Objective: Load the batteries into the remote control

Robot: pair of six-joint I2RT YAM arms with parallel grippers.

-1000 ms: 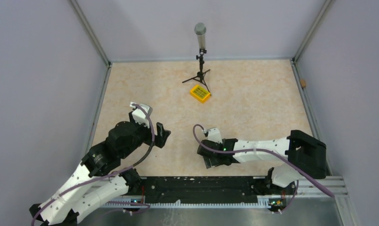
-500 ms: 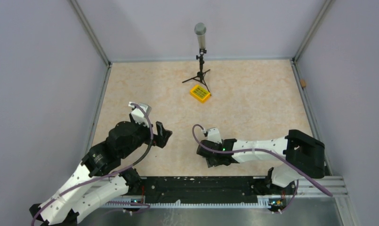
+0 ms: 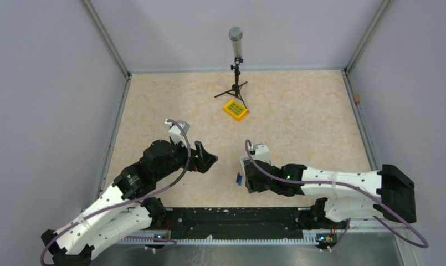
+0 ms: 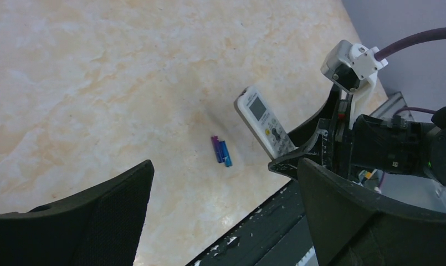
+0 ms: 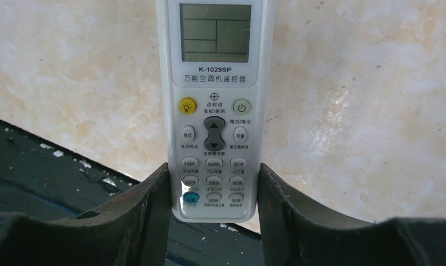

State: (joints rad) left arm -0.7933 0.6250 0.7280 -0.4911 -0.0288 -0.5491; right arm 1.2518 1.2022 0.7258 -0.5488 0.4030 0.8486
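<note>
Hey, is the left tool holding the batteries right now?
No, the batteries lie on the table, apart from the left tool, whose jaws stand open and empty.

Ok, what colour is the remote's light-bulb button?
Yellow; the light-bulb button shows best in the right wrist view.

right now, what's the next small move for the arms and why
Probably bring the open left gripper and the remote in the right gripper toward each other, above the table. The batteries lie loose on the table beside the remote control, which the right gripper grips by its button end, so only the left is free.
</note>
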